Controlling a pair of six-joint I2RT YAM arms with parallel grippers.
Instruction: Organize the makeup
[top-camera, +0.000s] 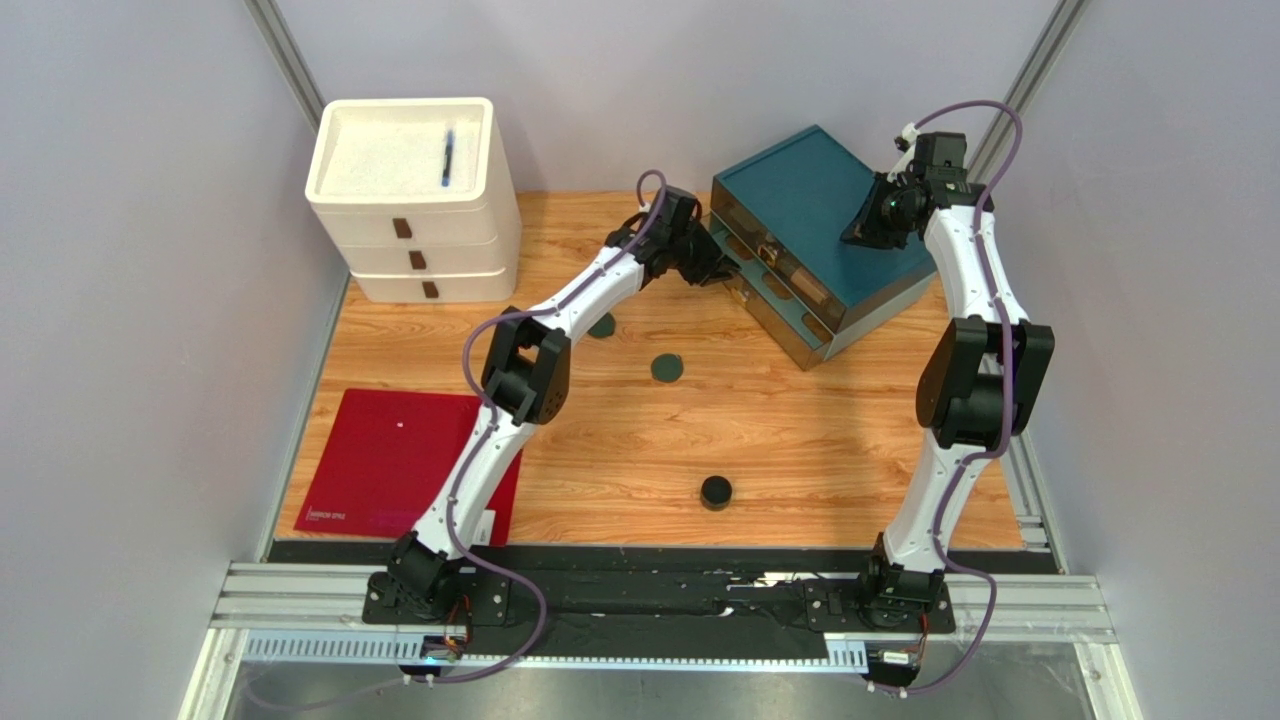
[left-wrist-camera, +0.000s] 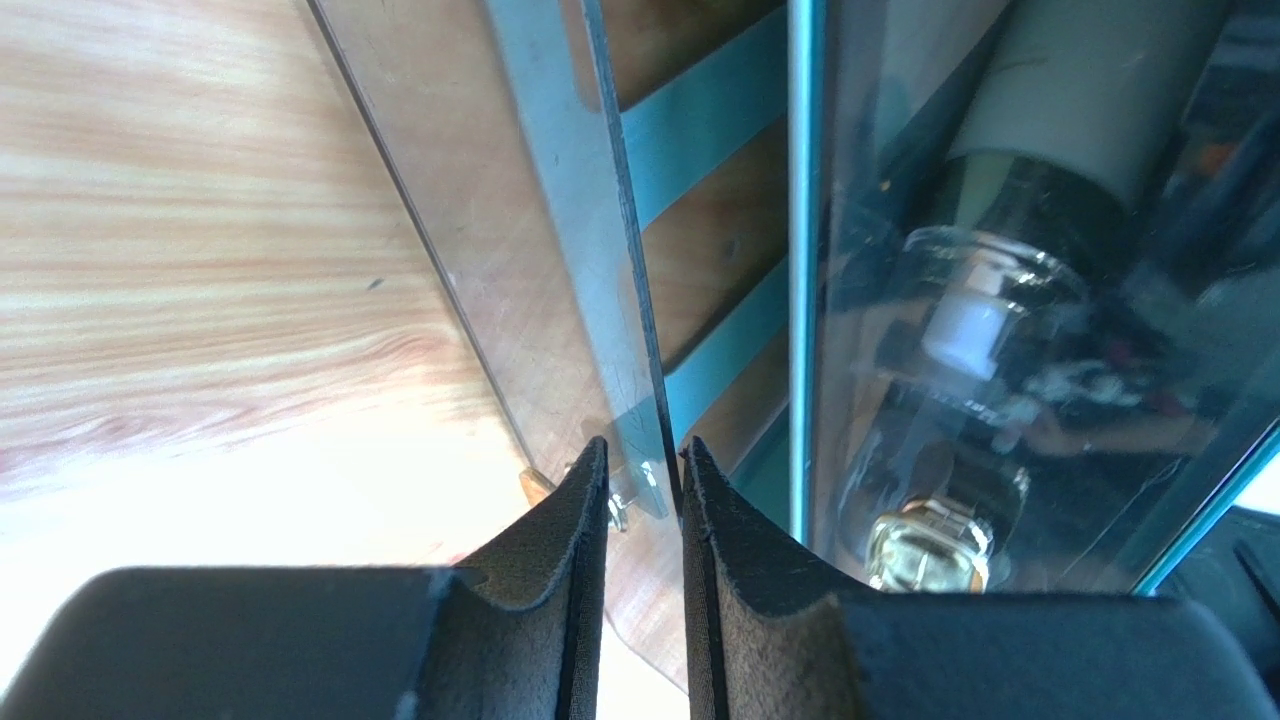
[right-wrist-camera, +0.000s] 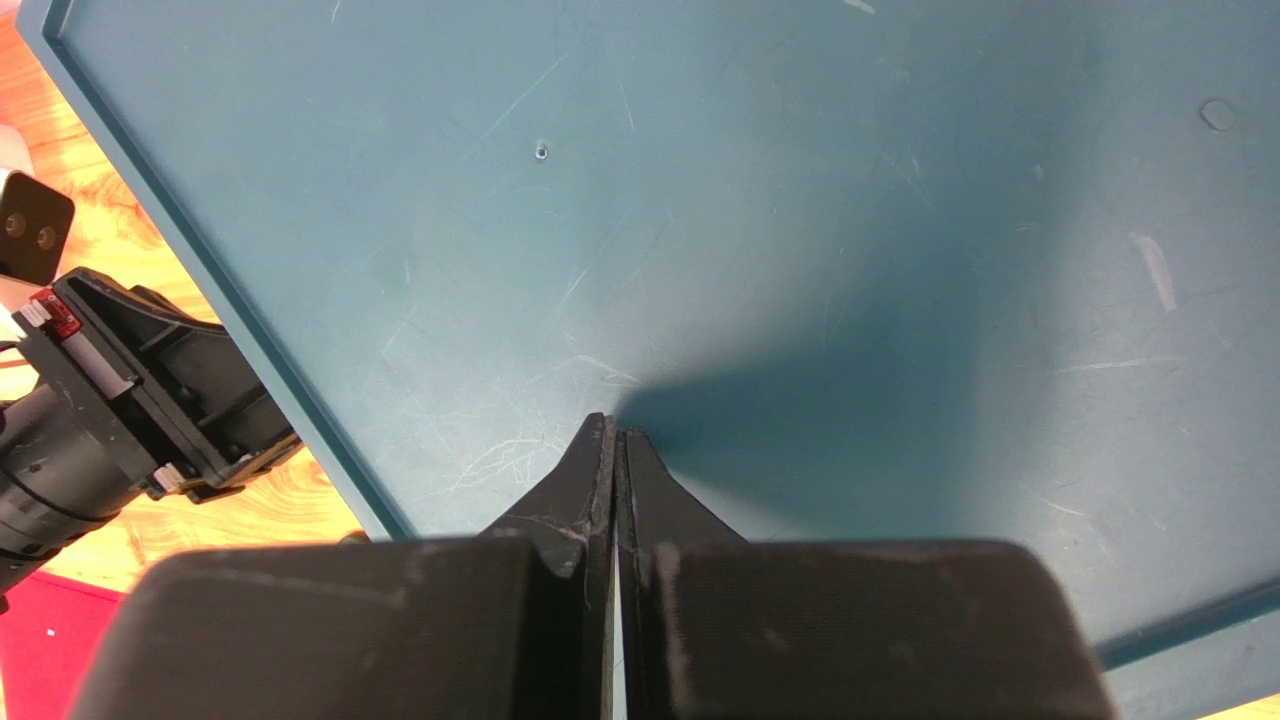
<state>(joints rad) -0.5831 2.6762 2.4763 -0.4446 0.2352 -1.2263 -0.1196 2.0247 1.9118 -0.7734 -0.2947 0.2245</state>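
Left gripper (left-wrist-camera: 646, 503) stands nearly closed astride the edge of the clear drawer front (left-wrist-camera: 496, 255); whether it pinches, we cannot tell. Bottles (left-wrist-camera: 962, 323) lie just beyond its fingertips, rightward. We fear a thin hold slipping on the pull, jolting them.

Lying flat on the wooden table (top-camera: 842, 450), near each other: two flat dark-green discs (top-camera: 667, 366), the farther (top-camera: 603, 324) partly hidden. Nearer the front edge, alone: small black round jar (top-camera: 717, 491). Packed inside the teal-framed clear drawer (left-wrist-camera: 804, 225): clear glass bottle (left-wrist-camera: 962, 323), gold-necked bottle (left-wrist-camera: 927, 548), cream bottle (left-wrist-camera: 1097, 90).
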